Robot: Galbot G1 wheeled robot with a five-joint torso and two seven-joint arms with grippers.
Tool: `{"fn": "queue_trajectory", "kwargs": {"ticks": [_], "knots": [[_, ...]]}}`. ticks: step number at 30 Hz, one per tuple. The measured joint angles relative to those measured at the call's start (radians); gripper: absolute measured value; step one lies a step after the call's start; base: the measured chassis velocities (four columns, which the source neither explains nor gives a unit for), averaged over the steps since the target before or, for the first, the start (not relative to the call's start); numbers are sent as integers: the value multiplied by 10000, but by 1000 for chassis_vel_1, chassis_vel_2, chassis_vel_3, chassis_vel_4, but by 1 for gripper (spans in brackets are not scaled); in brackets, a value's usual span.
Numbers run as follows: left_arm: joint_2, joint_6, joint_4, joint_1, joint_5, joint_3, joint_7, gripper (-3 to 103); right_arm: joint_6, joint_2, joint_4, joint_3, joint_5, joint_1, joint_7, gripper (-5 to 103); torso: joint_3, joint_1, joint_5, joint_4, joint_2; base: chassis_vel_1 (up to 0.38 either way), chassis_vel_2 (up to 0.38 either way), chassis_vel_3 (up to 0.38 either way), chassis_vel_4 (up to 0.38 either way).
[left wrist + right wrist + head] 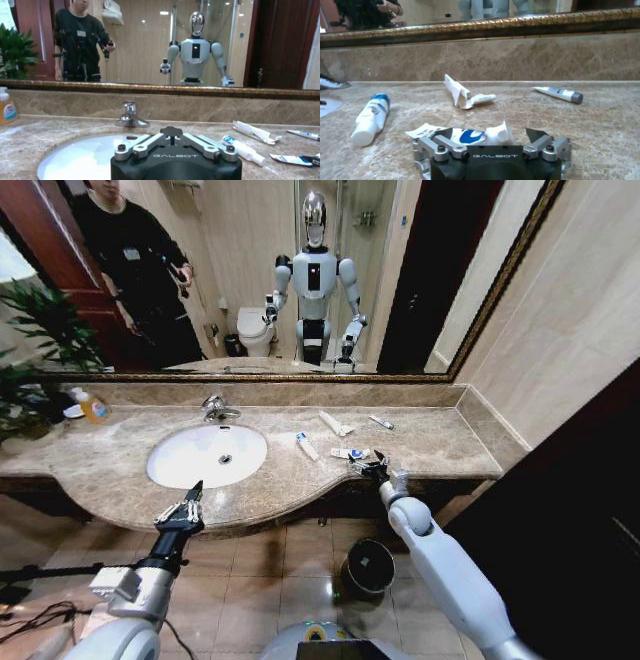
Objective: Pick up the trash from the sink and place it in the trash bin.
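Note:
The trash lies on the marble counter to the right of the white sink (180,465), not in it. A white tube with a blue end (308,446) (370,118), a crumpled white tube (335,423) (462,93) and a thin capped tube (381,422) (557,93) lie apart. My right gripper (372,470) (490,133) is open at the counter's front, and a crushed blue-and-white tube (472,135) (350,453) sits between its jaws. My left gripper (183,512) (172,131) is shut in front of the sink. The black trash bin (370,566) stands on the floor under the right arm.
A chrome tap (218,410) stands behind the basin. An orange-filled soap bottle (93,408) is at the counter's far left, beside a plant. A mirror backs the counter, and a wall closes it on the right. The floor around the bin is tiled.

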Motion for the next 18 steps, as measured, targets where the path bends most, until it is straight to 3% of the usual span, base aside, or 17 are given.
{"fn": "queue_trajectory", "kwargs": {"ticks": [2, 5, 6, 7, 8, 9, 11, 13, 15, 17, 18], "knots": [[0, 0, 0, 0, 0, 0, 0, 0, 16, -17, -64, 12, 82, 12, 0, 88, -1, 0, 1, 0, 0, 0, 0, 0, 0], [0, 0, 0, 0, 0, 0, 0, 0, 30, -26, -83, 14, 88, 5, 0, 88, -1, -1, 0, 0, 0, 0, 0, 0, 0], [0, 0, 0, 0, 0, 0, 1, 0, 38, -28, -92, 21, 89, -2, 0, 77, -1, 0, 1, 0, 0, 0, 0, 0, 0], [0, 0, 0, 0, 0, 0, 0, 0, 44, -29, -94, 26, 89, -3, 0, 77, -1, 0, 1, 0, 0, 0, 0, 0, 0], [0, 0, 0, 0, 0, 0, 0, 0, 56, -34, -94, 30, 89, -7, 0, 66, -1, 0, 1, 0, 0, 0, 0, 0, 0], [0, 0, 0, 0, 0, 0, 0, 0, 56, -34, -94, 30, 89, -7, 0, 66, -1, 0, 1, 0, 0, 0, 0, 0, 0], [0, 0, 0, 0, 0, 0, 0, 0, 83, -67, -95, 38, 90, -23, -7, 55, -1, 0, 0, 0, 0, 0, 0, 0, 0], [0, 0, 0, 0, 0, 0, 0, 0, 95, -75, -95, 41, 100, -28, -10, 55, -1, -1, 0, 0, 0, 0, 0, 0, 0], [0, 0, 0, 0, 0, 0, 0, 0, 122, -105, -61, 62, 227, -60, -15, 39, -2, 0, 0, 0, 1, 0, 0, 0, 0], [0, 0, 0, 0, 0, 0, 0, 0, 131, -107, -54, 66, 244, -68, -17, 39, -2, 0, 0, 0, 1, 0, 0, 0, 0], [0, 0, 0, 0, 0, 0, 0, 0, 168, -113, -40, 95, 262, -91, -24, 33, -2, -1, -1, 0, 1, 0, 0, 0, 0]]}}
